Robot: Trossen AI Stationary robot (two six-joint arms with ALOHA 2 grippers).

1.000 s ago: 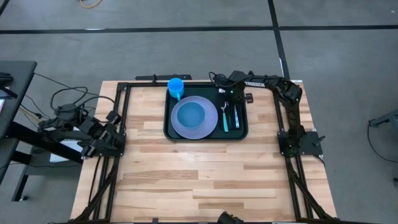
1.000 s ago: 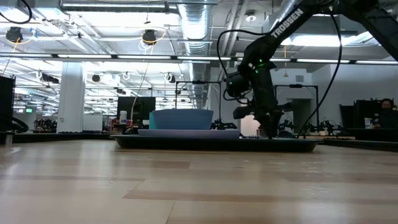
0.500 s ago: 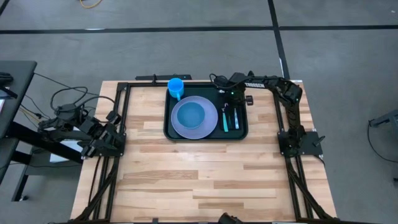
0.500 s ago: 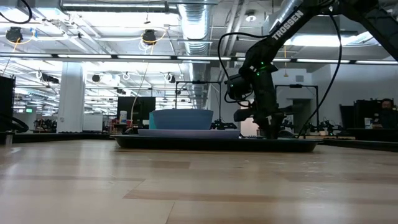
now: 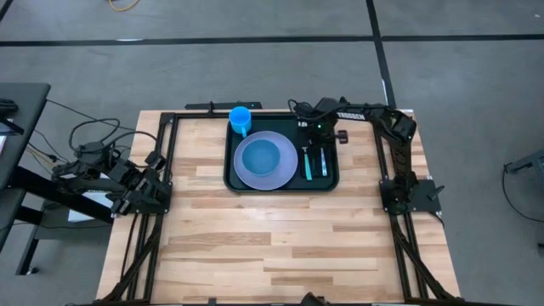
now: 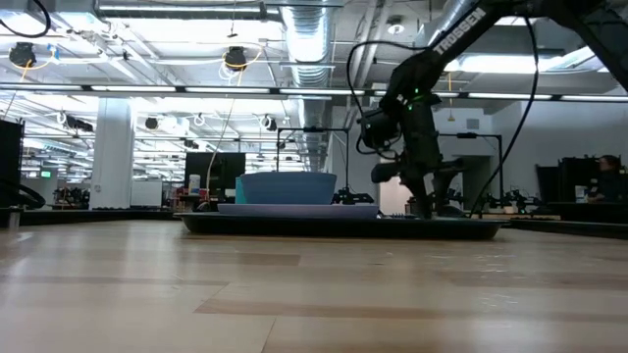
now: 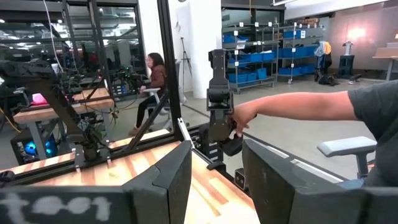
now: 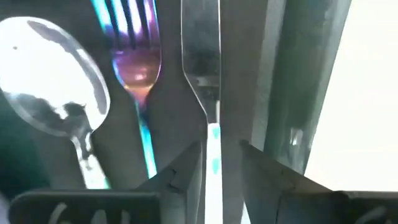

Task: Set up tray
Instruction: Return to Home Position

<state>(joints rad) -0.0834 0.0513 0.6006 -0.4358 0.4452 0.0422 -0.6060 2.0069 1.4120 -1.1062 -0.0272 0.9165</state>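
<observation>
The dark green tray [image 5: 327, 182] lies at the table's far middle. It holds a lavender plate [image 5: 243, 175] with a blue bowl [image 5: 261, 156], and a spoon [image 8: 53, 93], a fork [image 8: 137, 62] and a knife [image 8: 200, 56] side by side at its right end. A blue cup [image 5: 240, 118] stands at the tray's far left corner. My right gripper [image 5: 320, 136] hovers over the cutlery, open by a narrow gap, with a finger on either side of the knife's teal handle [image 8: 213, 163] and no touch showing. My left gripper [image 7: 216, 180] is open, parked at the table's left edge [image 5: 146, 189].
The tray's raised right rim [image 8: 298, 93] runs close beside the knife, with bare wood [image 8: 364, 93] beyond it. Black frame rails [image 5: 170, 161] border the table. In the left wrist view a person's hand [image 7: 239, 117] reaches to the far arm's lower end; another person sits behind.
My right gripper has opened a little, staying low above the tray's right end. The cutlery stays lying flat on the tray.
</observation>
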